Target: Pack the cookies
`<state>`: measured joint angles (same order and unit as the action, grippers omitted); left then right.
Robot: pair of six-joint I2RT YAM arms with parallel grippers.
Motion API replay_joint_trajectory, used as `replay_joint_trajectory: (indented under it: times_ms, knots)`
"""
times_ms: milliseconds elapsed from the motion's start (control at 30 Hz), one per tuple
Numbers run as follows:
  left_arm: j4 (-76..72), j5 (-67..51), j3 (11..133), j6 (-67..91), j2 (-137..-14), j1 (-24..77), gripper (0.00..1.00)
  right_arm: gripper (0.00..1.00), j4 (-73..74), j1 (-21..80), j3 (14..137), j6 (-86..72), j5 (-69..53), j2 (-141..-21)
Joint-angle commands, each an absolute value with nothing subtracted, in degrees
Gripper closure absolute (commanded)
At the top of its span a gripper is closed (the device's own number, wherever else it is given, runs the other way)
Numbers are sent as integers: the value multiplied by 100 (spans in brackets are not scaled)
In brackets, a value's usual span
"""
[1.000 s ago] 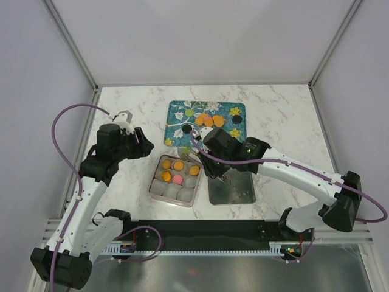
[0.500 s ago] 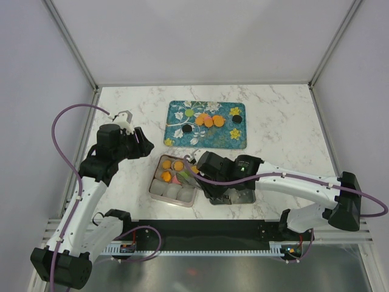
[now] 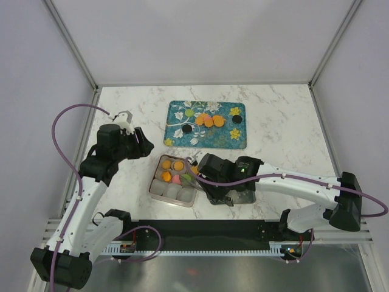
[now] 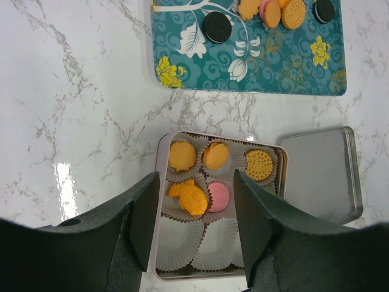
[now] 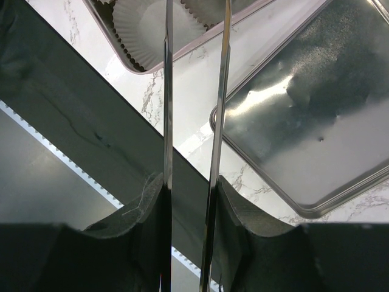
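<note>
A white marble desk (image 3: 279, 115) is seen from above, with two white robot arms reaching in from its near edge. Towards the back lies a teal tray (image 3: 240, 139) printed with flowers. Some of the cookies (image 3: 208, 120) rest on it: a tight cluster of orange discs with a pink one among them, a light green one just left of the cluster, and two black ones apart, one on each side.

In front of the tray sits a square tin (image 4: 213, 246) lined with white paper cups (image 4: 182, 243). Six more cookies lie in it. Three orange rounds fill the back row, and an orange fish-shaped one, a pink round and a light green one sit side by side in the middle row. The cups that show in the front row hold nothing. A grey metal lid (image 4: 319, 173) lies upturned just right of the tin.

The left jaws hang raised above the desk, left of the tin. Their dark fingers (image 4: 143, 225) are spread wide and released, with nothing between them.

The right arm (image 3: 285, 179) reaches across the lid to the tin's right edge. The right jaws are two thin metal blades (image 5: 167, 91), a narrow gap apart. They reach over the tin, to the light green cookie in its middle row. They most likely hold that cookie.
</note>
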<state>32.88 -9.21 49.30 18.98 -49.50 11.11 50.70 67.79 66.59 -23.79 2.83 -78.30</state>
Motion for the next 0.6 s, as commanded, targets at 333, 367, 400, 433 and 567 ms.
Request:
replay_joint_trajectory:
  times_ms: [333, 367, 400, 433, 567]
  knots:
    - [3146, -941, 4922, 1898, -4948, 1134, 40, 60, 5142, 6812, 6627, -2391, 457, -7682]
    - [3146, -940, 4922, 1890, -4940, 1134, 40, 60, 5159, 6812, 6627, -2391, 466, -7682]
    - [3146, -940, 4931, 1890, -4939, 1134, 40, 60, 5159, 6820, 6636, -2382, 466, -7690]
    - [3146, -932, 4922, 1890, -4948, 1134, 40, 60, 5159, 6812, 6644, -2364, 466, -7690]
    - [3129, -923, 4922, 1890, -4939, 1134, 40, 58, 5177, 6820, 6653, -2364, 466, -7699]
